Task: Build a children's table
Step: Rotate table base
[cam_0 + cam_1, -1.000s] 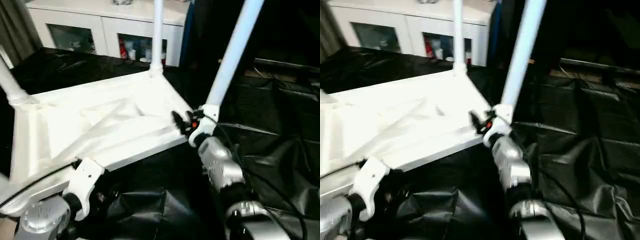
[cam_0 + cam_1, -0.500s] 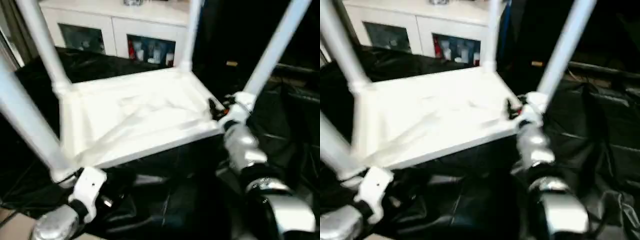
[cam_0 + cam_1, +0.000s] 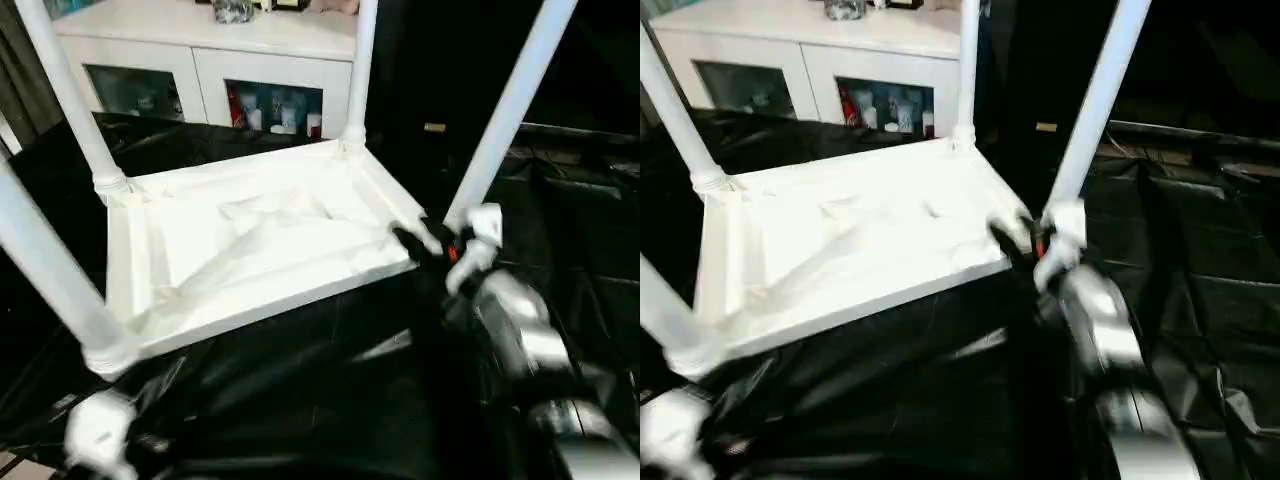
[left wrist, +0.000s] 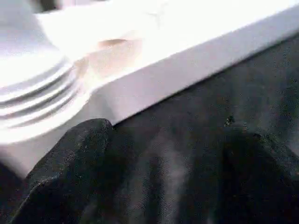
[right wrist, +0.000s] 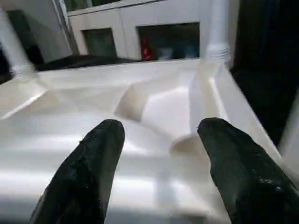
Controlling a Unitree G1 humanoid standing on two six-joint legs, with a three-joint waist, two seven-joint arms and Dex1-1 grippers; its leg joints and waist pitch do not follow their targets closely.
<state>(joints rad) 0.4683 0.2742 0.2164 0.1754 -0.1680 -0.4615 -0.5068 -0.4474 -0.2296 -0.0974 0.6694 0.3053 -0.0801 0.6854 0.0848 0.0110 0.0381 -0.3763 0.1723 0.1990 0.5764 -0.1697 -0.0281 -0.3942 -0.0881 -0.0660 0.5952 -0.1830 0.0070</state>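
One table [image 3: 250,240], white plastic, lies upside down on black sheeting [image 3: 330,390], its ribbed, rimmed underside facing up. Four legs counted, all seated in the corner sockets and standing upward: far-left leg [image 3: 70,95], far-right leg [image 3: 358,70], near-right leg [image 3: 505,110], near-left leg [image 3: 45,265]. The near-left leg's threaded collar shows large in the left wrist view, at the table's corner [image 4: 32,93].

Two grippers counted. The right gripper [image 3: 425,245] sits at the table's near-right corner, beside the base of the near-right leg. In its wrist view two black fingers [image 5: 88,172] stand well apart, with the table's rim and underside between and beyond them; whether the pads press the rim cannot be told. The silver right forearm [image 3: 520,330] runs back from it toward the lower right.

The left gripper [image 4: 154,186] is low, just beside the near-left corner. In its wrist view one black finger [image 4: 70,163] is seen against the sheeting, clear of the rim; the fingers are spread wide with nothing between them. The blurred white housing of the left arm [image 3: 100,435] shows at the lower left of the head view.

One white cabinet [image 3: 200,50] with glass doors stands behind the table, small items visible on its shelves
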